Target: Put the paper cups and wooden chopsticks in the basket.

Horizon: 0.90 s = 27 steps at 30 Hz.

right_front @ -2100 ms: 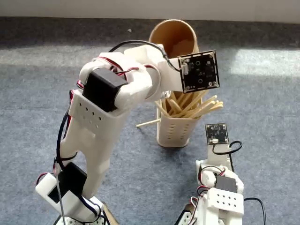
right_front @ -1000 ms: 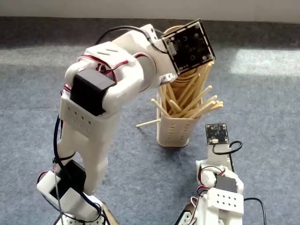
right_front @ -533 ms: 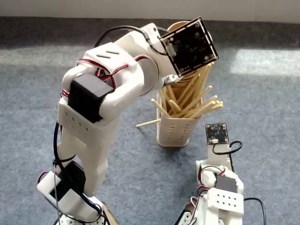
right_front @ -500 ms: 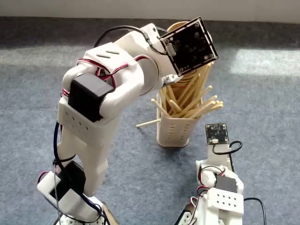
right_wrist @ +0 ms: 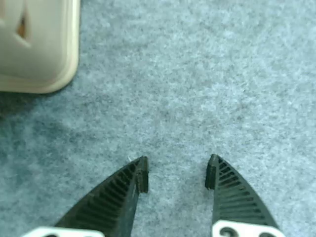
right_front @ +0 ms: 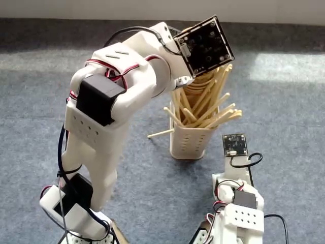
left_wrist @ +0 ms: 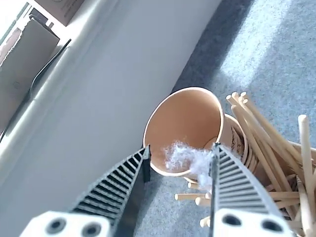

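Note:
A cream basket (right_front: 189,145) stands on the grey carpet, packed with wooden chopsticks (right_front: 208,109) that fan out over its rim. In the left wrist view a tan paper cup (left_wrist: 182,123) lies nested in other cups (left_wrist: 238,143) beside the chopsticks (left_wrist: 266,143), its mouth facing me. My left gripper (left_wrist: 180,153) is open just above that cup, one fingertip at each side of its rim. The left arm (right_front: 127,86) arches over the basket and its camera board hides the cup from above. My right gripper (right_wrist: 175,173) is open over bare carpet near the basket's corner (right_wrist: 39,44).
One chopstick (right_front: 160,134) pokes out sideways from the basket toward the left arm. The right arm (right_front: 236,152) rests low in front of the basket. A pale wall runs along the far edge of the carpet (right_front: 284,132), which lies open on both sides.
The left arm's wrist has swung up and over the cup since two seconds ago, so its camera board now covers the cup's mouth. The right arm has not moved.

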Each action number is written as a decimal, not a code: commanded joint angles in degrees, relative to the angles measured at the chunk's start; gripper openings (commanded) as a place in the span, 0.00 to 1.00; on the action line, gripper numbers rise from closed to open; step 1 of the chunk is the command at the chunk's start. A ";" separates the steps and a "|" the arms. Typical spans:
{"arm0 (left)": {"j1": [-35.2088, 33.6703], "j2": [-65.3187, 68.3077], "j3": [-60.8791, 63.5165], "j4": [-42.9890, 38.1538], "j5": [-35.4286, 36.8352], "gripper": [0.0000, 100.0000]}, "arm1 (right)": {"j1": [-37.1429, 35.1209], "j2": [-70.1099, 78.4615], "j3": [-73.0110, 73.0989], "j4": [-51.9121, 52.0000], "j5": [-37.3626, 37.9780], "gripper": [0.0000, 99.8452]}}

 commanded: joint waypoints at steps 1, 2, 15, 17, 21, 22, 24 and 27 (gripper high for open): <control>-0.40 -0.66 -0.13 -0.97 -0.88 0.21 | -0.92 -0.13 0.66 -0.75 0.70 0.20; -0.40 -0.66 -0.13 -0.79 -1.05 0.21 | -0.92 -0.13 0.66 -0.75 0.70 0.20; -5.67 -0.22 -0.22 -3.16 -6.86 0.22 | -0.92 -0.13 0.75 -0.75 0.70 0.20; -7.52 -0.57 -0.22 -4.92 -7.56 0.25 | -0.92 -0.13 0.75 -0.75 0.70 0.20; -9.27 -0.84 -0.92 -8.09 -10.81 0.32 | -0.92 -0.13 0.75 -0.75 0.70 0.20; -9.36 -0.84 -1.80 -8.62 -9.58 0.32 | -0.92 -0.13 0.75 -0.75 0.70 0.20; -9.98 -0.66 -3.82 -9.76 -6.77 0.32 | -0.92 -0.13 0.75 -0.75 0.70 0.20; -13.05 -0.31 -6.02 -15.56 -2.29 0.32 | -0.92 -0.13 0.75 -0.75 0.70 0.20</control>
